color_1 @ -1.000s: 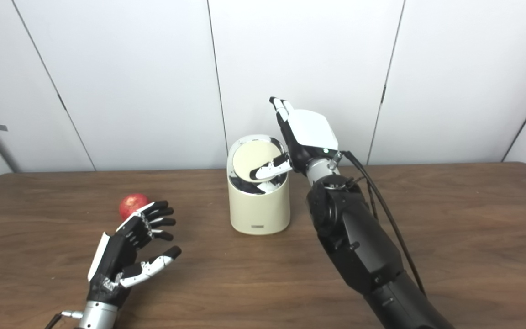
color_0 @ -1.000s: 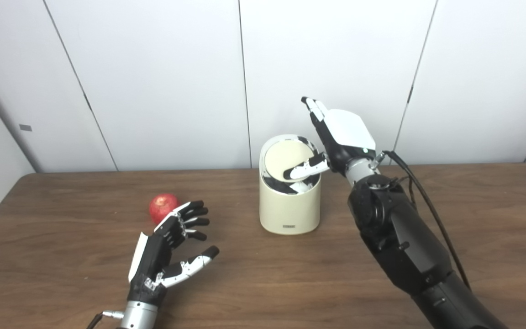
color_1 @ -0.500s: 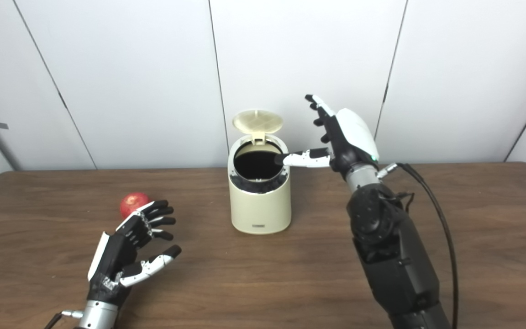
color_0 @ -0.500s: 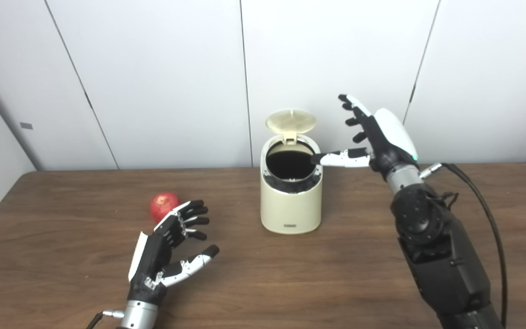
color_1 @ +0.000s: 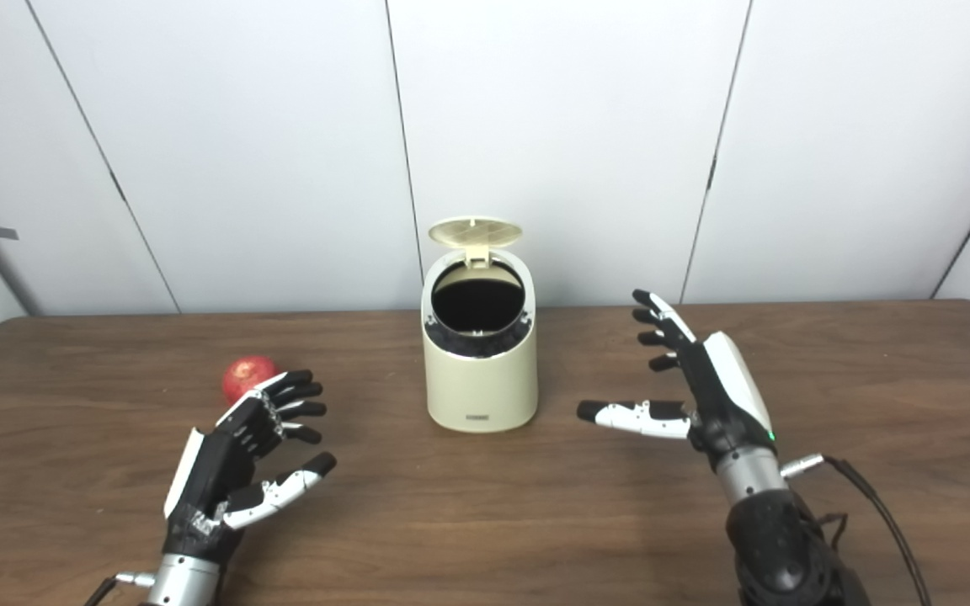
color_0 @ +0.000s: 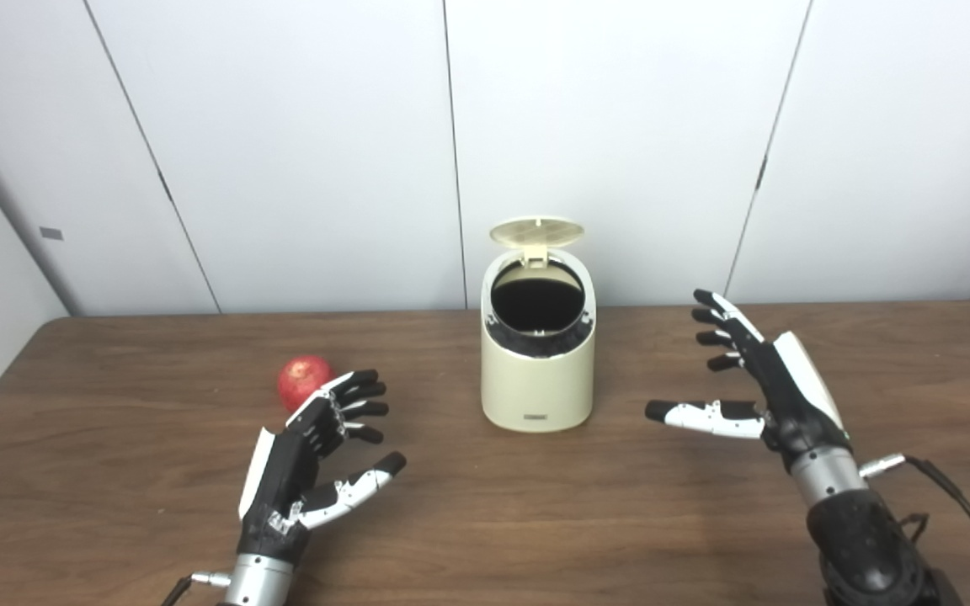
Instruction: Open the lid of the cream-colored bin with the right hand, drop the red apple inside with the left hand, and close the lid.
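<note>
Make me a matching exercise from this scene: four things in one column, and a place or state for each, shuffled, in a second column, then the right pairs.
Things:
1. lid
2. red apple
3. left hand
4. right hand

Places or states:
A. open, holding nothing, just in front of the apple
B. flipped up behind the bin's dark opening
C. open, holding nothing, right of the bin
D. on the table, left of the bin

Pairs: 1-B, 2-D, 3-A, 4-C

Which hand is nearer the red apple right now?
Left. The left hand sits open just in front of the apple, fingertips nearly at it; the right hand is open right of the bin.
</note>
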